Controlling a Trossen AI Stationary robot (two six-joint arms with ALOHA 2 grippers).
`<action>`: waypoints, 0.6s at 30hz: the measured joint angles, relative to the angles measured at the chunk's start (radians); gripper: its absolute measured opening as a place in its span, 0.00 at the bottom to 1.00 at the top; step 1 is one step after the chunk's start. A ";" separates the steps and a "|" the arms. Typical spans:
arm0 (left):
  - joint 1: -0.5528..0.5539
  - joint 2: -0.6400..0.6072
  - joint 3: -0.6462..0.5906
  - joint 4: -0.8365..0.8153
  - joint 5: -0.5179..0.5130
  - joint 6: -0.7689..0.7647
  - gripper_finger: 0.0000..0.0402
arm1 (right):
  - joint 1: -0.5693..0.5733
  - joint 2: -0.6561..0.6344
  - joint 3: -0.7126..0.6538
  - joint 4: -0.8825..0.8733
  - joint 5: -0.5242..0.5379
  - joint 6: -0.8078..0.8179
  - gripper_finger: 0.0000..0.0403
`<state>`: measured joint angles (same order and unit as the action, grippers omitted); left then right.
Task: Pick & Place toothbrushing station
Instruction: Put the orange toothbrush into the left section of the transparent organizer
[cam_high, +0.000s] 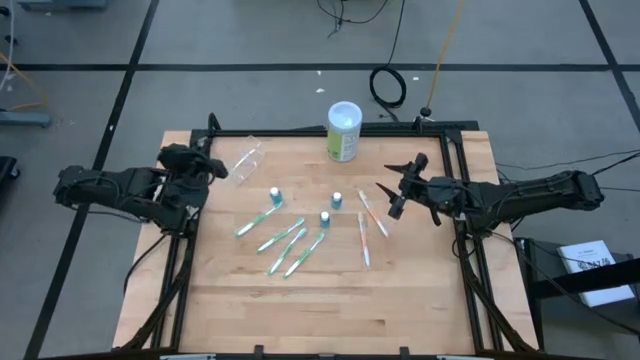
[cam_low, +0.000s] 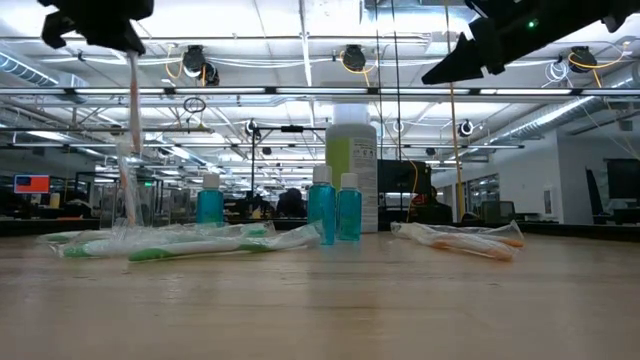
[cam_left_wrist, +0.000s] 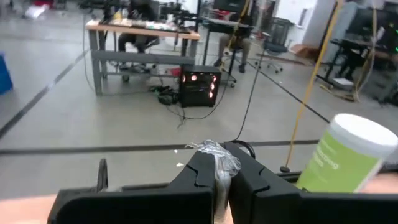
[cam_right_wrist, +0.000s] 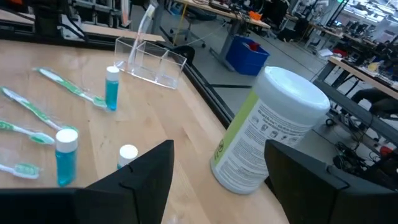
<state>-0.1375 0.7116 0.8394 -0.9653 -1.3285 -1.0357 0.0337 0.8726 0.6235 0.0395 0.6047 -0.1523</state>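
At the left edge of the wooden bench (cam_high: 330, 290), the left gripper (cam_high: 214, 167) has its fingers (cam_left_wrist: 198, 177) closed on a thin plastic-wrapped piece, a pale pinkish toothbrush (cam_low: 133, 95) that hangs down from it in the low view. Just beside it, near the bench's back left corner, sits the clear plastic holder (cam_high: 246, 158), with another brush standing in it; the right wrist view shows it as a clear box with a divider.

Spread across the middle of the bench lie four green-and-white toothbrushes (cam_high: 260, 217) in clear wrappers, angled roughly alike. Among them stand three small teal tubes with white caps (cam_high: 274, 196), two of them close together. To their right lie two more pale pinkish brushes (cam_high: 372, 213), one crossing toward the other.

At the back, near the middle, stands a green-and-white canister (cam_high: 343, 131) with a white lid; its label carries small print that cannot be read.

The right gripper (cam_high: 397, 192) hovers above the bench near the pinkish brushes, its fingers spread apart and holding nothing.

The bench is light butcher-block wood in a black frame, on a grey floor crossed by dark tape lines, with a coiled black cable (cam_high: 387, 86) behind. Beyond is a large workshop with rows of ceiling lights, desks, monitors and a blue bin (cam_right_wrist: 246, 55).
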 joint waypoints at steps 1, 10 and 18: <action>0.003 0.000 0.000 -0.044 0.000 -0.053 0.01 | -0.003 0.000 0.000 0.000 0.000 0.000 0.60; 0.071 0.000 -0.033 -0.309 0.001 -0.411 0.02 | -0.022 0.000 0.000 0.000 -0.003 0.001 0.60; 0.139 0.000 -0.153 -0.311 0.015 -0.519 0.02 | -0.021 0.000 0.000 0.015 -0.006 0.001 0.60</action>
<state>0.0010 0.7120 0.6868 -1.2758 -1.3131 -1.5544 0.0124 0.8730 0.6231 0.0546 0.5989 -0.1516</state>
